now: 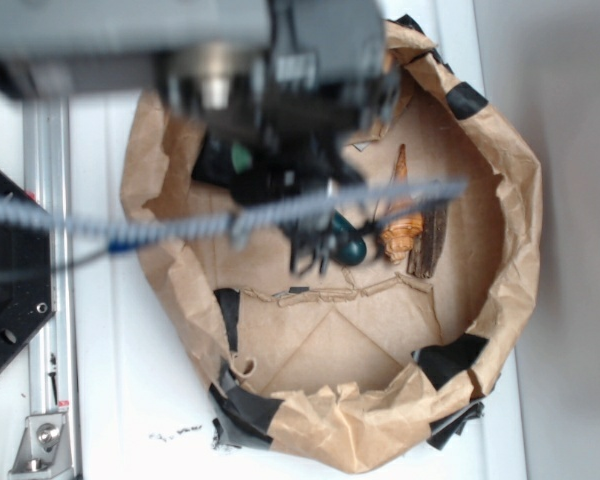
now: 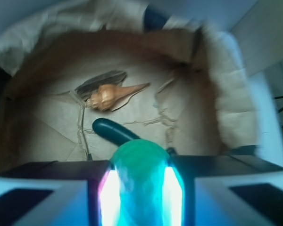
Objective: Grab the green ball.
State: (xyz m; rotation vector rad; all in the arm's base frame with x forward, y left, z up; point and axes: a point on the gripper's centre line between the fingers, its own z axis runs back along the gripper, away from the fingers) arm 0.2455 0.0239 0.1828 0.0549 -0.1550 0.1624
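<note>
1. While it hangs inside the paper bag (image 1: 500,180), the gripper (image 2: 140,186) is clamped on the green ball (image 2: 140,165), which sits between its two fingers (image 2: 111,197).
2. Just beyond the ball lies a dark teal capsule (image 2: 114,132).
3. Farther off, a tan seashell (image 2: 114,95) rests against a dark flat piece (image 2: 100,81) on the bag floor.

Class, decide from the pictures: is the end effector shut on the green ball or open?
Shut on it. In the wrist view the green ball sits wedged in the end effector, with a finger on each side.
</note>
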